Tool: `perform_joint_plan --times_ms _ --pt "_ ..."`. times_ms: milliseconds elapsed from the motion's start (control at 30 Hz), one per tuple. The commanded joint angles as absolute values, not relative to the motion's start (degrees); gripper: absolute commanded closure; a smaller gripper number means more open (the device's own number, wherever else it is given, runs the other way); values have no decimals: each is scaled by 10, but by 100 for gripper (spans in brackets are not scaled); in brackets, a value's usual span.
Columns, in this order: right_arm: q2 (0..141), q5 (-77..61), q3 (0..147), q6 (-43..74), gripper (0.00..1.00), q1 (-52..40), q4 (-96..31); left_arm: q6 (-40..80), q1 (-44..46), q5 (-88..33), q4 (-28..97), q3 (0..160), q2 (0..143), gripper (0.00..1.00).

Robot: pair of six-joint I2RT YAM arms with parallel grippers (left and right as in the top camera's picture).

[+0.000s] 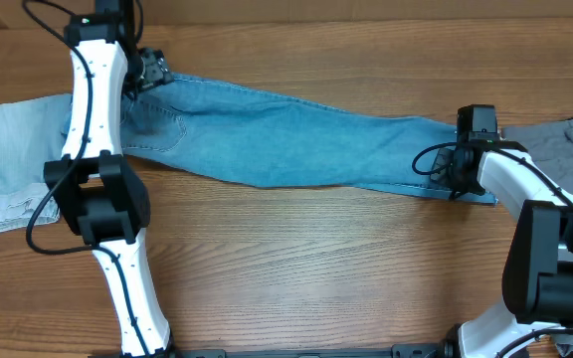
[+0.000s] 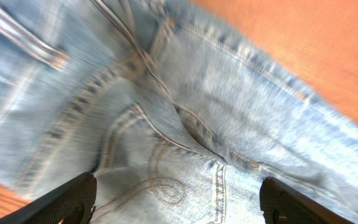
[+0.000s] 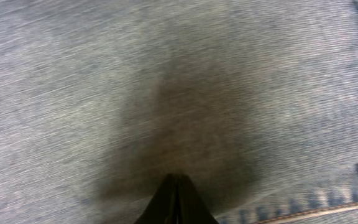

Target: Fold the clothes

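Overhead, light-blue jeans (image 1: 296, 144) stretched flat, faded patches, stitched pocket.

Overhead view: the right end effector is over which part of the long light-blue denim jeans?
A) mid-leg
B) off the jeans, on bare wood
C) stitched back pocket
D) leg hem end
D: the right end effector sits at the hem end of the long light-blue denim jeans; the stitched back pocket lies at the opposite end, near the left end effector.
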State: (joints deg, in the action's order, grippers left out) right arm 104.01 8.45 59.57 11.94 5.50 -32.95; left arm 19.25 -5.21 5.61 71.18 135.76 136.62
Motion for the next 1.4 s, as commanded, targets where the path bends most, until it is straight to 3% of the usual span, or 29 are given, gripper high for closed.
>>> perform_joint_plan --times_ms 0,167,300,500,533,567,600,667,700,767,800,1267,1300,1367 --pt "1036 84 592 118 96 59 -324 214 -49 79 703 1370 1348 13" --pt "1036 44 592 97 96 59 -311 381 -45 80 673 1370 1359 27" --pt "1036 -33 592 57 96 59 -292 405 -46 79 620 1370 1370 22" --pt "1036 -79 592 29 96 58 -278 399 -45 100 624 1370 1434 27" --pt "1036 -83 592 29 96 58 -277 399 -47 100 620 1370 1445 24" --pt "1036 -82 592 29 96 58 -277 399 -50 94 615 1370 1446 11" --pt "1036 -82 592 29 96 58 -276 401 -53 92 612 1370 1446 10" --pt "1036 -82 592 29 96 58 -276 401 -56 96 611 1370 1447 28" --pt "1036 -82 592 29 96 58 -275 401 -56 96 607 1370 1450 50" --pt "1036 -82 592 29 96 58 -274 400 -56 96 592 1370 1449 84" --pt "1036 -75 592 29 96 58 -275 381 -58 96 575 1371 1446 96" --pt "1037 4 534 30 96 59 -219 347 -78 169 526 1370 1469 96" --pt "1037 9 532 30 96 59 -217 345 -79 173 524 1370 1475 95" --pt "1037 10 532 30 96 59 -216 320 -79 177 515 1370 1482 74"
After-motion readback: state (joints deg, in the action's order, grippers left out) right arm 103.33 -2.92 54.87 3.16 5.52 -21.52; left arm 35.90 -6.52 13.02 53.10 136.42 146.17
